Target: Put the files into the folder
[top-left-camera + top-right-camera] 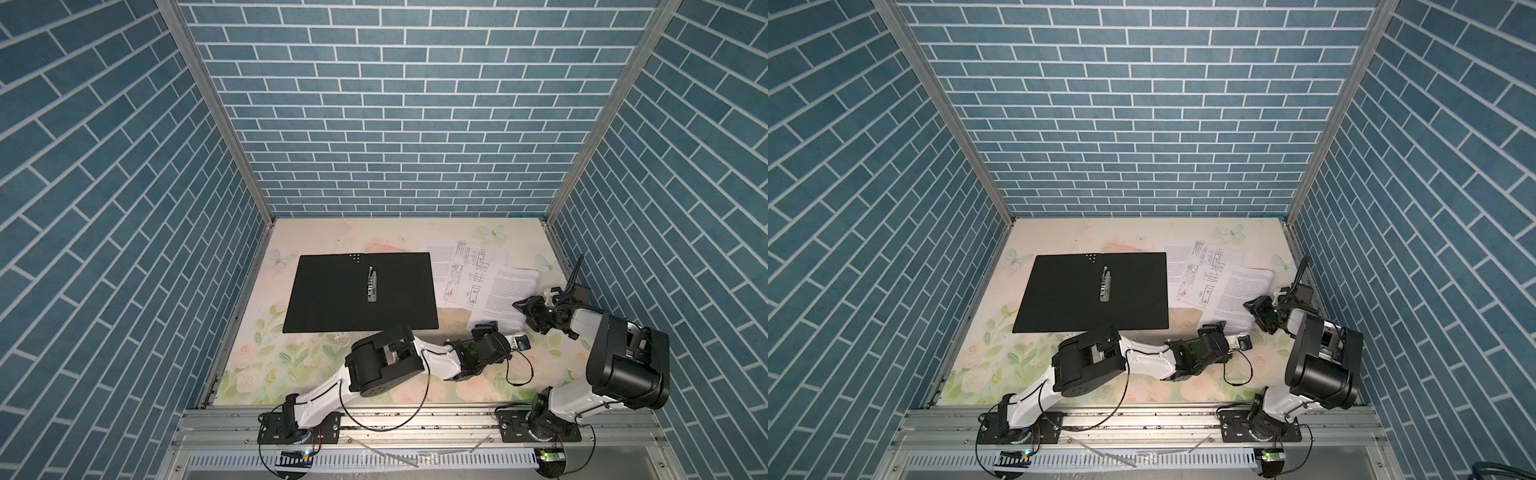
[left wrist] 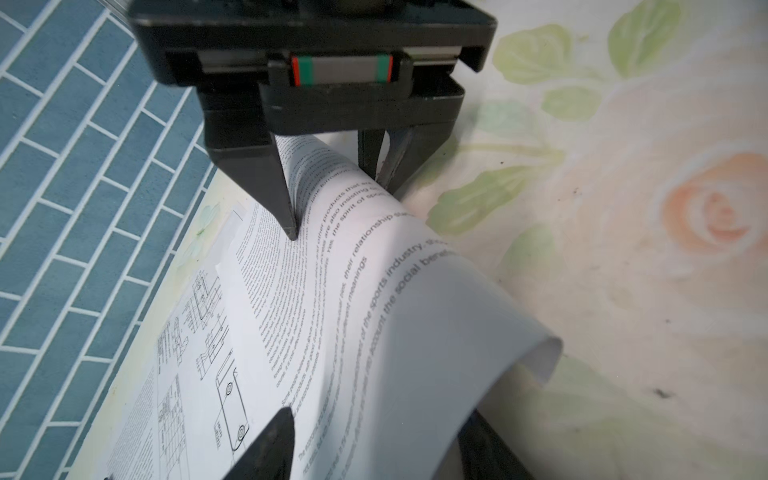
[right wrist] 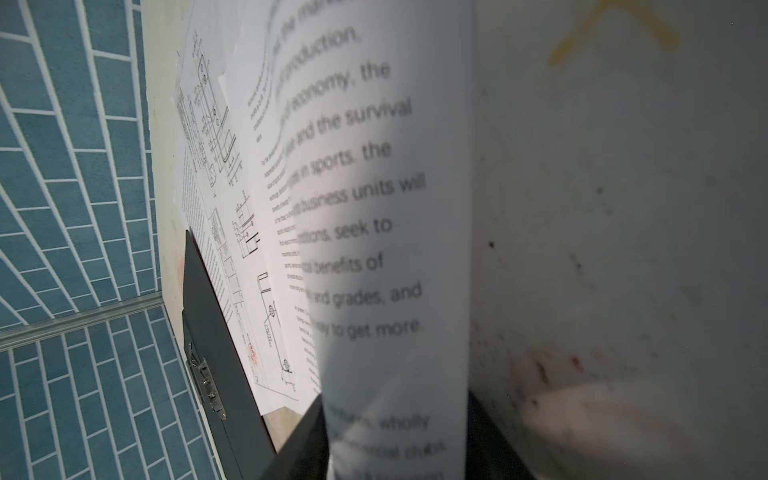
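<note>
Mounting rail (image 1: pixel 449 428) at 6 o'clock carries both arm bases. From it the left arm reaches across the floral table (image 1: pixel 270 357) to about 4 o'clock. Left gripper (image 1: pixel 484 328) is at the near edge of the text sheet (image 1: pixel 503 295). Its jaws stand part-open on either side of the curled-up edge, and no clamp shows. Probable reason: a second hold, so the sheet won't flop when carried.

Right gripper (image 1: pixel 525 305) is at 3 o'clock, on the sheet's right edge. Its jaws are about half apart with a hump of paper squeezed between them. This looks like a pinch meant to buckle the sheet off the table, so an edge stands free to grab. The sheet is arched and only partly flat.

It overlaps the drawing sheet (image 1: pixel 469 270) at 2 o'clock, which lies over another text page (image 1: pixel 440 255) toward 1 o'clock. All the files (image 1: pixel 1204 274) are outside the folder (image 1: pixel 332 299), just beside its right edge; whether they touch it, can't tell.

The folder lies open flat at 10 o'clock, black inside up, with a metal clip (image 1: pixel 371 284) by the spine, ready to take sheets. Judged early: nothing is filed yet.
</note>
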You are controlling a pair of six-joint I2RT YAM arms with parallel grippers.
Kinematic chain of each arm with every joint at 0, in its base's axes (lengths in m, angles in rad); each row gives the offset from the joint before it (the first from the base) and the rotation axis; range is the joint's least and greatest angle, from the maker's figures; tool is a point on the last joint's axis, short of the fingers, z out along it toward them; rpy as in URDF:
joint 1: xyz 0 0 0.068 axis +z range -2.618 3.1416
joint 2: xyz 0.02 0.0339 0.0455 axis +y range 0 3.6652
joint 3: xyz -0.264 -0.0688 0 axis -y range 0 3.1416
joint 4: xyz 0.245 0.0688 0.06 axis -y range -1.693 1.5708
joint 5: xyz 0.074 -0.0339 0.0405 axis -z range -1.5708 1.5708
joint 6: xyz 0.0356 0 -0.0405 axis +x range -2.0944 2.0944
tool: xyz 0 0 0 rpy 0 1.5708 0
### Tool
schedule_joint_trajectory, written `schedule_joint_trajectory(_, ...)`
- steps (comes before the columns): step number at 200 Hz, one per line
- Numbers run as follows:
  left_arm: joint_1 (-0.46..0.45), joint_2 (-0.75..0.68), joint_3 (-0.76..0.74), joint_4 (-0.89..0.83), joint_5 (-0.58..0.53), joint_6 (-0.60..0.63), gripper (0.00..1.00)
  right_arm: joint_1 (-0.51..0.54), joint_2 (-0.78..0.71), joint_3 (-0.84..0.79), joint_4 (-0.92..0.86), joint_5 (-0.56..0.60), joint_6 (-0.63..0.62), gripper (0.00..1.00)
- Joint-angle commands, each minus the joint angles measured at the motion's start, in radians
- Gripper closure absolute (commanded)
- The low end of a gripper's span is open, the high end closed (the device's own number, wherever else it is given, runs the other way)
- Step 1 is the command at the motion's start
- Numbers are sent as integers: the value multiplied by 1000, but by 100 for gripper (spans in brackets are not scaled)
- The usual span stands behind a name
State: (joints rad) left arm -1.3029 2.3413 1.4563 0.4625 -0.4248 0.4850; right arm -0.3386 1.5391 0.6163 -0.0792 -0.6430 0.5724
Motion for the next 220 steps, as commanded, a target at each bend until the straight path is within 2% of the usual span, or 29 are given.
schedule_joint_trajectory(1,-13,41,18,23,-58,22,42,4,51,-33,-146,105,14,50)
schedule_joint_trajectory(18,-13,50,21,44,-77,23,49,3,51,-32,-150,105,14,51)
schedule_joint_trajectory(72,-19,70,30,83,-114,46,57,4,49,-27,-158,105,12,51)
schedule_joint_trajectory(131,-23,73,36,108,-165,55,72,4,41,-22,-167,105,10,51)
schedule_joint_trajectory(220,-30,63,37,127,-195,55,82,3,13,-13,-191,102,14,50)
